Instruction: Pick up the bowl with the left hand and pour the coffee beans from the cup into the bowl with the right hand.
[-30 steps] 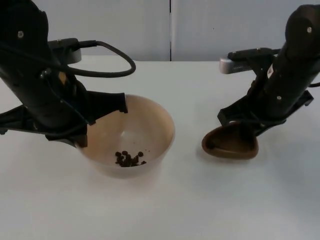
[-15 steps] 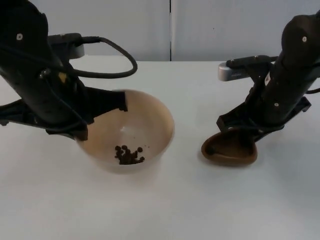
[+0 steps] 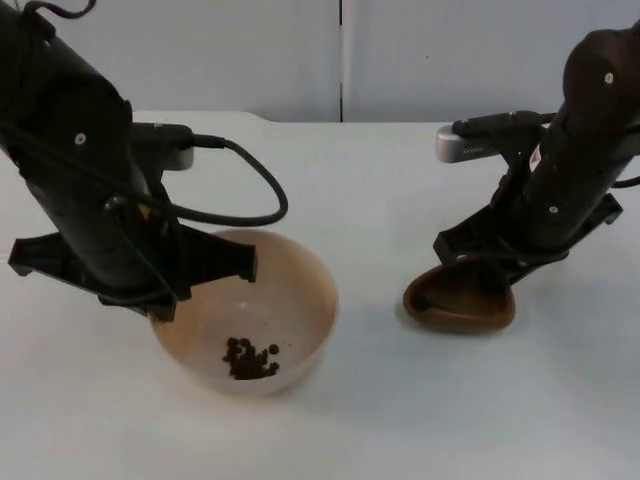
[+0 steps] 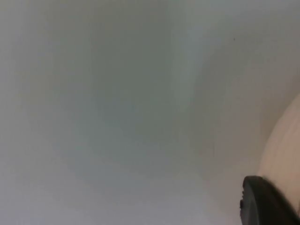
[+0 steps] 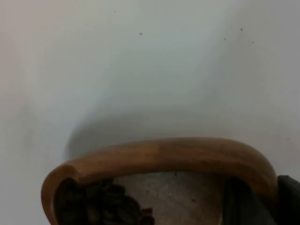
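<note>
Top view: left gripper clamps bowl rim; right gripper clamps cup.

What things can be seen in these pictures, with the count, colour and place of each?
bowl: one, beige, left half of the table, held at its rim by the left gripper.
coffee beans: a small dark pile in the bowl's bottom; more lie inside the cup.
cup: one, brown wood, right half of the table, held at its rim by the right gripper.
table: one, white.
partition wall: grey, behind the table.
left gripper: black, jaws on the bowl's rim.
right gripper: black, jaws on the cup's rim.
</note>
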{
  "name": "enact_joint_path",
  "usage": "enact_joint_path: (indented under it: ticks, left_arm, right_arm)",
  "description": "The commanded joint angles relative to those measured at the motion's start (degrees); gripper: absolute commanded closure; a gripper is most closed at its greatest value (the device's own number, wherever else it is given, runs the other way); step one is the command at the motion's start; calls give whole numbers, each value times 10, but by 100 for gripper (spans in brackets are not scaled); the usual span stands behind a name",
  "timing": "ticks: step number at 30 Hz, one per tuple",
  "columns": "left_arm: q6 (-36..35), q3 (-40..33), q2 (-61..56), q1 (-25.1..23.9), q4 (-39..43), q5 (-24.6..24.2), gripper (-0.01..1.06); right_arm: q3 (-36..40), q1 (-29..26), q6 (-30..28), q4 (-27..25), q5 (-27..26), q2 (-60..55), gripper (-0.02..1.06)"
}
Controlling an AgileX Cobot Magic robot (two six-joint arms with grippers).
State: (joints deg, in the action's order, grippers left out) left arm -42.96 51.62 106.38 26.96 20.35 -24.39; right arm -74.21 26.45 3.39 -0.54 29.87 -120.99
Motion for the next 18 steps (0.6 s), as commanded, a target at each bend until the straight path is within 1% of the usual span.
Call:
enact_joint_path:
  ticks: [1, 10, 12, 14, 15, 18]
  left_arm:
    - [7, 1, 8, 3, 2, 8, 105]
    - [7, 1, 14, 3, 3, 12, 105]
    - [7, 1, 14, 3, 3, 12, 104]
    - [7, 1, 14, 3, 3, 12, 98]
    - [7, 1, 14, 3, 3, 12, 98]
    - [7, 1, 14, 3, 3, 12, 78]
  right_arm:
    - [1, -1, 1, 2, 1, 2, 105]
    - [1, -1, 2, 5, 3, 2, 104]
    - [1, -1, 2, 5, 3, 2, 101]
    - [1, -1, 2, 5, 3, 2, 95]
    - [1, -1, 2, 5, 3, 2, 95]
    - [1, -1, 2, 5, -1, 2, 81]
